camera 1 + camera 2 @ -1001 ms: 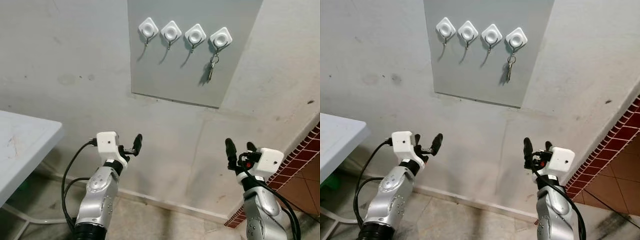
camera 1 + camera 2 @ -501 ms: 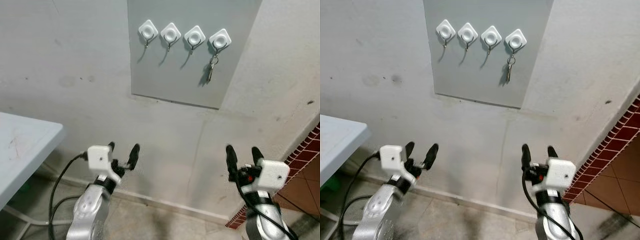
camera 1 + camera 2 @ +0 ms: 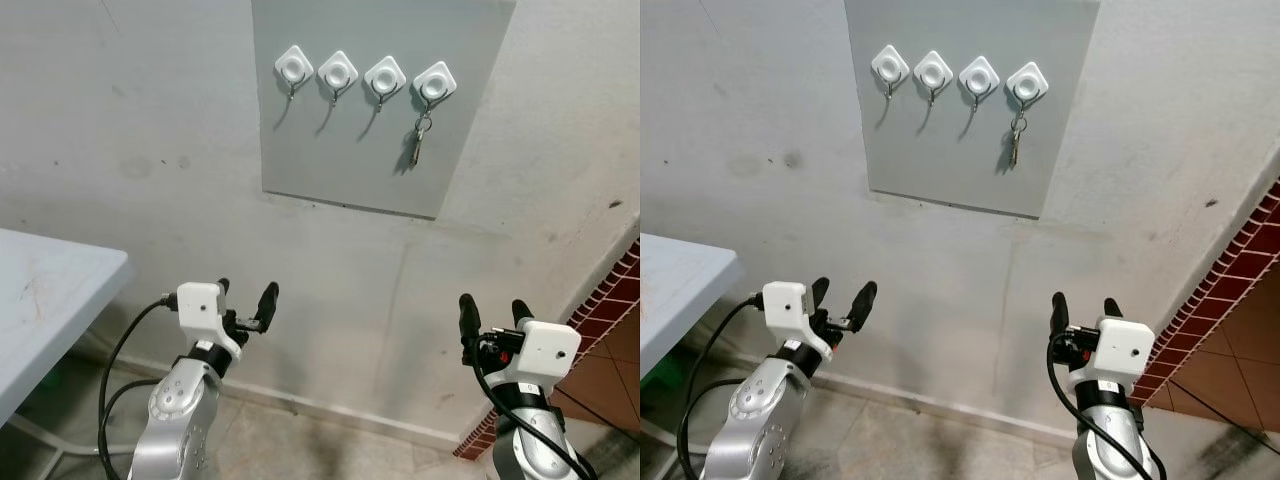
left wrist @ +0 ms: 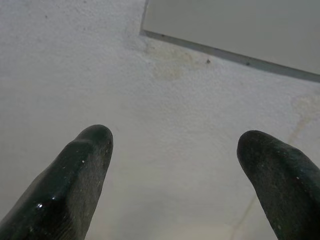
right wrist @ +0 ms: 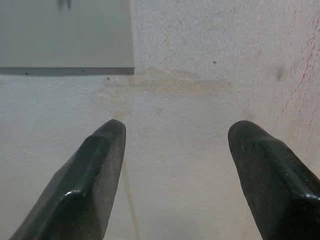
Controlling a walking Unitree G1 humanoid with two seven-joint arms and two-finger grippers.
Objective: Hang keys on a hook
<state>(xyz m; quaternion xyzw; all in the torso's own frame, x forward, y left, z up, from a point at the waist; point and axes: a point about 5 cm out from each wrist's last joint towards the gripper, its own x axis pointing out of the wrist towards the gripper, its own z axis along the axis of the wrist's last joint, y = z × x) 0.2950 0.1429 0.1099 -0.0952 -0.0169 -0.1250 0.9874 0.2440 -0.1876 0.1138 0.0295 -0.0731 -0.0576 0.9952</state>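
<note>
Both claws are empty, and each one has its two black fingers spread apart. Right gripper (image 3: 491,314) is held low in front of the wall, well below the grey board (image 3: 340,160) and toward its right side; its wrist view looks between the open fingers (image 5: 90,175) at bare plaster and the lower corner of the board. Left gripper (image 3: 246,303) is at nearly the same height, below the left part of the board, also pointing at the wall with nothing between its fingertips.

Higher up, the grey board carries a row of four white diamond-shaped hooks. On the rightmost hook (image 3: 434,84) hang the keys (image 3: 418,142), straight down from their ring and resting against the board. The other three hooks (image 3: 338,72) are free.

I judge that the task is already complete: the keys are on a hook, and the arms are kept low and away from the board so that they do not knock the keys off.

To the left of the board, lower down, stands the corner of a white table (image 3: 50,300). At the right, red brick tiles (image 3: 610,310) begin.
</note>
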